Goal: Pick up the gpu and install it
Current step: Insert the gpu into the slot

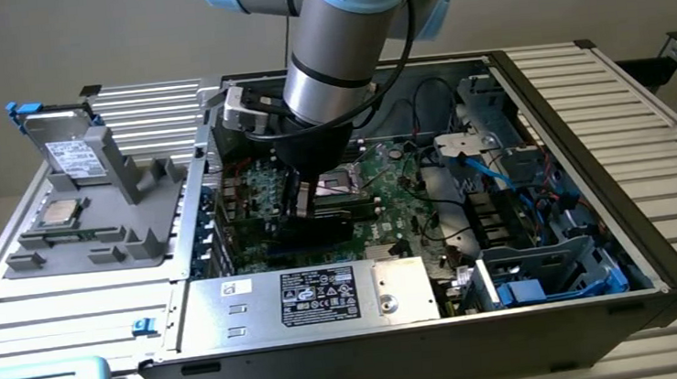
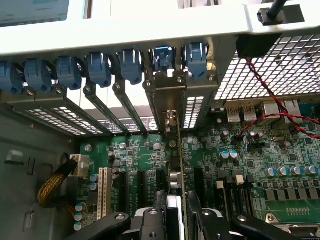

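My gripper reaches down into the open computer case, over the green motherboard. In the wrist view its black fingers stand on both sides of the gpu, which shows edge-on as a thin green card. The gripper is shut on the card. The card stands upright over the expansion slots. Its silver end bracket sits against the case's rear opening, under a blue latch. In the exterior view the arm hides only the upper part of the card.
A grey tray at the exterior view's left holds a silver drive, a processor and a memory stick. The power supply fills the case's near side. Red and black wires and a yellow braided cable flank the slots.
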`<control>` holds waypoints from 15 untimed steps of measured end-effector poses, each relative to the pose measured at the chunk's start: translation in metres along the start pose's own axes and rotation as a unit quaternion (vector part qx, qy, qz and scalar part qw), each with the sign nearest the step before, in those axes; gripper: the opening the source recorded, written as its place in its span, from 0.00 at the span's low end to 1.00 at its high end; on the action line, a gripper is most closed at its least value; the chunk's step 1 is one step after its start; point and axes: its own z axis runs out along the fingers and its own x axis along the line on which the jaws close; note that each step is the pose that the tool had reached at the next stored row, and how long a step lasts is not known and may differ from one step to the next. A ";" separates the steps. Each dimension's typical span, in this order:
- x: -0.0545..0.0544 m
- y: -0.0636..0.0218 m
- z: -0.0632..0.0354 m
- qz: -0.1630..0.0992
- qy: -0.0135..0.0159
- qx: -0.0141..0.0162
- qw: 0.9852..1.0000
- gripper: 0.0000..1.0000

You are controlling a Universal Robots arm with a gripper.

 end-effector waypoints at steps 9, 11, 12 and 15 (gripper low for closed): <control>0.000 0.0001 0.0001 0.000 0.000 0.000 1.000 0.42; 0.000 0.0000 0.0000 0.000 0.000 0.000 1.000 0.48; 0.000 0.0000 0.0000 0.000 0.000 0.001 1.000 0.48; 0.000 -0.0001 -0.0007 -0.003 -0.001 0.014 1.000 0.48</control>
